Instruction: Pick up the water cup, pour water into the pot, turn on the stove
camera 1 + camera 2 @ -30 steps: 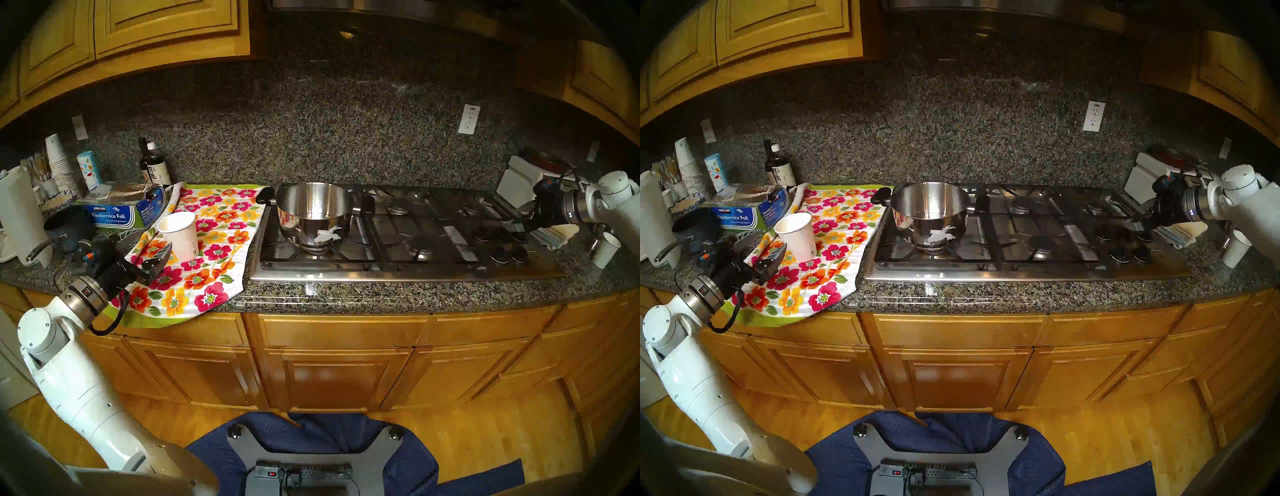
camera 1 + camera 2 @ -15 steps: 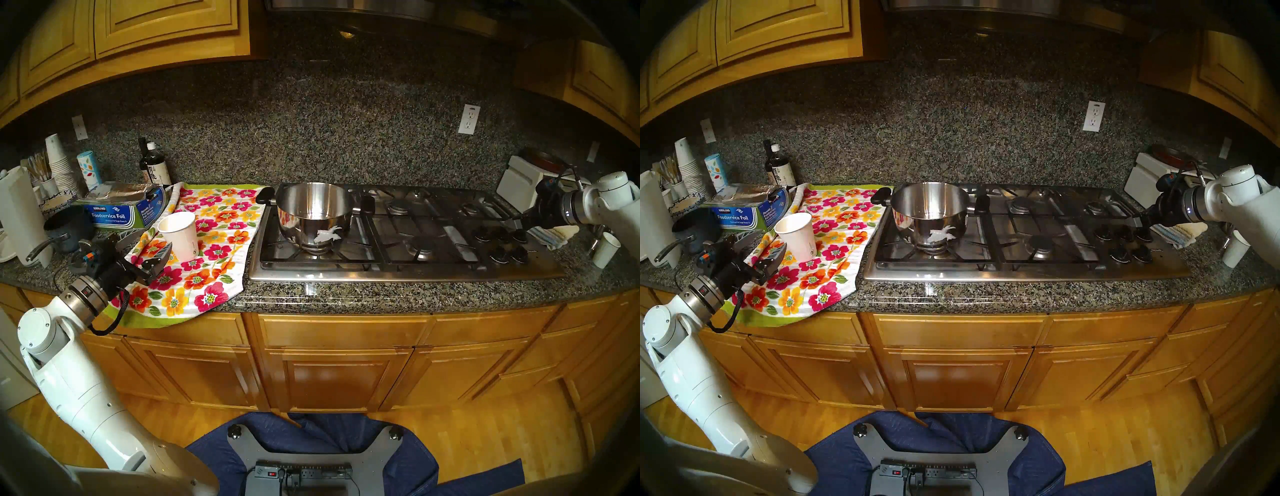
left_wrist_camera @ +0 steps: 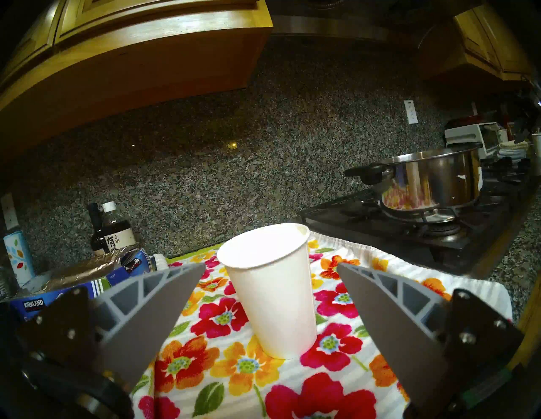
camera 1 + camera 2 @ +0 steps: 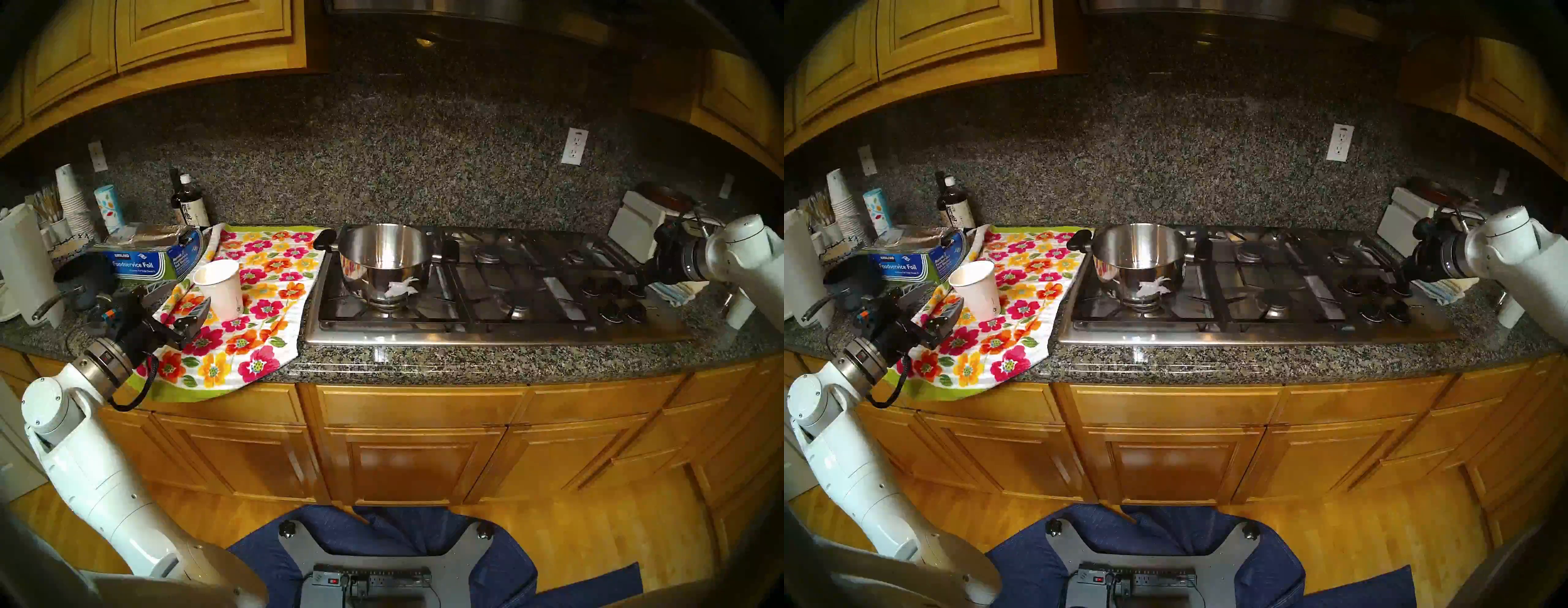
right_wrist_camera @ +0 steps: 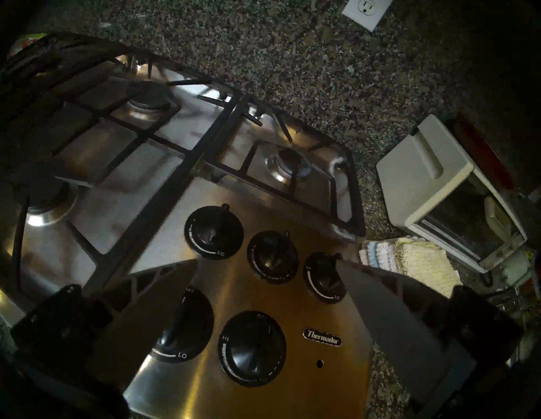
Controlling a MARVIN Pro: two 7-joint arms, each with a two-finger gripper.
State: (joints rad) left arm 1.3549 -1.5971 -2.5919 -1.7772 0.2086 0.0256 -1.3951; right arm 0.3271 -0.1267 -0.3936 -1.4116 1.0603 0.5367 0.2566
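At the counter's near edge, on our left, our left gripper (image 3: 270, 266) points level toward the wall, its jaws spread wide with nothing between them yet. Straight ahead of it, just beyond the fingertips (image 3: 187, 272) and centred in the gap, the water cup (image 3: 269, 289) stands upright on a flowered towel (image 4: 254, 305). The cup's long axis is vertical and the gripper's reach is level, so we judge a short advance would put a finger on each side of it. This arm is far nearer the cup than the other.

Farther back and to the right, the pot (image 4: 384, 259) sits on the front-left burner of the stove (image 4: 500, 331), its rim above the cup's rim. The cup seems to need a lift and a carry to the right.

At the stove's far right end, our right gripper (image 5: 268, 264) hangs tilted down over the cluster of knobs (image 5: 251, 348), jaws wide apart and touching none.

Compared with a second ago, the left arm, cup and pot are unchanged. The right arm has drawn in over the knobs, turned its wrist, and now covers more of the smaller cup (image 4: 740, 312) beside it.
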